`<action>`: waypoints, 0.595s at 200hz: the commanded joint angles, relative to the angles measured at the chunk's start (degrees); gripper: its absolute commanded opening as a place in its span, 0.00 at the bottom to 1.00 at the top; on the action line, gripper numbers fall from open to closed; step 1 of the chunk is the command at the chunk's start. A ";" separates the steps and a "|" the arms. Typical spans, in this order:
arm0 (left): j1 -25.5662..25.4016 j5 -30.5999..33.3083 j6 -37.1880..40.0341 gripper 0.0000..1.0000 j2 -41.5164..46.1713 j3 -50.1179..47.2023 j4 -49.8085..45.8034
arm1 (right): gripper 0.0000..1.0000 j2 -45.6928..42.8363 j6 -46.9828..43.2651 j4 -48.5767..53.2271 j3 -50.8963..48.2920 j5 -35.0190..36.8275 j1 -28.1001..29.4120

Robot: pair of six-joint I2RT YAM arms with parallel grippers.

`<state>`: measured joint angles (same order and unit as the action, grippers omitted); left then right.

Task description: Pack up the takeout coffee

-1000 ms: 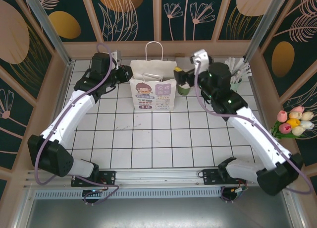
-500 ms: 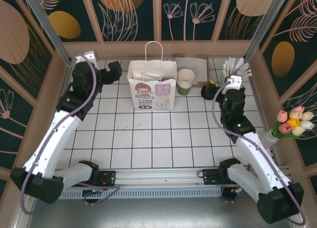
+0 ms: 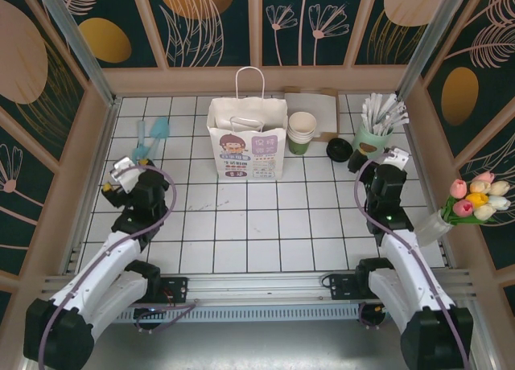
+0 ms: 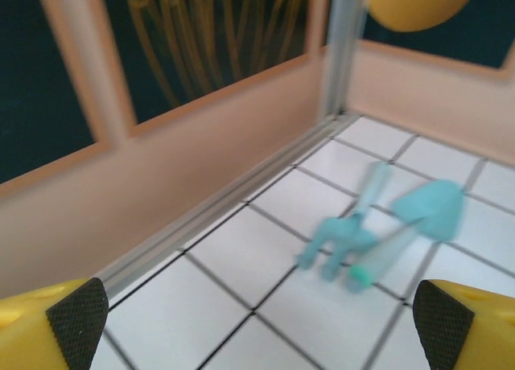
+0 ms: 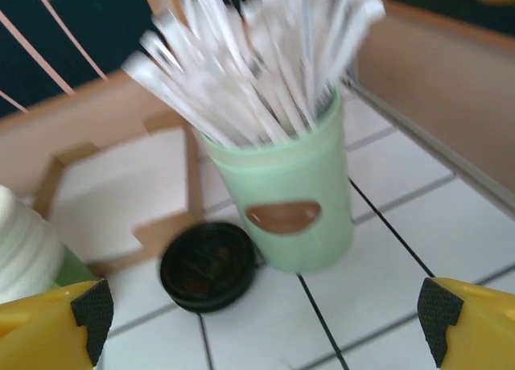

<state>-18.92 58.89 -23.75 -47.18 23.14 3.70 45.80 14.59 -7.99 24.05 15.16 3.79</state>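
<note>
Your left gripper (image 4: 259,326) is spread wide. Its yellow fingers with black pads sit at the two bottom corners of the wrist view, and nothing is between them. It faces the far-left corner of the tiled table (image 3: 241,225), where blurred teal utensils (image 4: 378,233) lie on the tiles near the wall. Your right gripper (image 5: 259,322) is spread just as wide and is also empty. It faces a pale green holder (image 5: 282,201) packed with white-wrapped sticks, and the loose black lid (image 5: 208,265) lies flat just beside the holder's base. From above, both arms sit low toward the near side edges, well apart from the white paper bag (image 3: 247,145), which stands upright at the back middle. The stack of lidless green cups (image 3: 302,131) stands just to the right of the bag, with a brown cardboard tray (image 3: 323,111) behind it. You cannot tell where the takeout coffee is, because the bag's inside is hidden from the overhead camera.
</note>
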 commanded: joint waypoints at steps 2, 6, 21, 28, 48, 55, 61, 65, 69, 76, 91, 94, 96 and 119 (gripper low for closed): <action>0.97 6.07 3.95 0.99 0.33 -5.39 14.60 | 0.99 3.90 0.43 -3.72 -2.03 -4.21 -3.59; 1.24 4.42 5.32 0.99 0.33 -6.79 17.13 | 0.99 4.67 0.17 -4.10 -2.28 -4.76 -4.11; 3.11 -4.05 9.22 0.99 -0.20 -11.58 25.99 | 0.99 6.98 -0.55 -6.47 -3.03 -7.24 -6.13; 3.83 -8.16 11.00 0.99 -0.83 -13.38 29.81 | 0.99 7.79 -1.04 -7.53 -3.13 -9.02 -6.86; 6.17 -17.02 12.61 0.99 -4.13 -14.63 34.68 | 0.99 9.73 -4.35 -10.10 -3.40 -13.99 -8.22; 7.33 -19.73 12.50 0.99 -6.12 -14.33 35.58 | 0.99 10.53 -5.66 -10.82 -3.40 -16.04 -8.47; 8.65 -22.36 12.44 0.99 -8.00 -14.11 36.71 | 0.99 11.24 -6.19 -11.53 -3.51 -16.95 -8.81; 9.57 -24.26 12.33 0.99 -9.48 -14.01 37.72 | 0.99 11.68 -6.18 -12.18 -3.60 -17.46 -9.14; 10.54 -26.26 12.26 0.99 -11.09 -13.87 38.91 | 0.99 12.19 -6.09 -13.04 -3.76 -17.92 -9.43; 11.90 -29.88 12.52 0.99 -14.21 -13.66 41.73 | 0.99 13.04 -6.07 -15.00 -4.17 -18.08 -9.55; 13.02 -34.11 14.18 0.99 -20.77 -12.09 47.05 | 0.99 14.96 -6.99 -20.07 -5.35 -18.14 -9.53; 13.09 -34.59 14.62 0.99 -21.69 -11.43 47.34 | 0.99 15.38 -7.30 -20.84 -5.46 -18.14 -9.51; 13.11 -34.76 14.98 0.99 -22.38 -11.13 48.06 | 0.99 15.73 -7.45 -21.41 -5.50 -18.15 -9.55; 13.53 -37.98 18.22 0.99 -28.61 -10.97 59.53 | 0.99 19.09 -10.14 -24.63 -5.28 -18.56 -9.48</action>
<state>-6.11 29.06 -10.02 -71.72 10.31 47.18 62.33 8.12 -24.16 19.25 -0.99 -5.32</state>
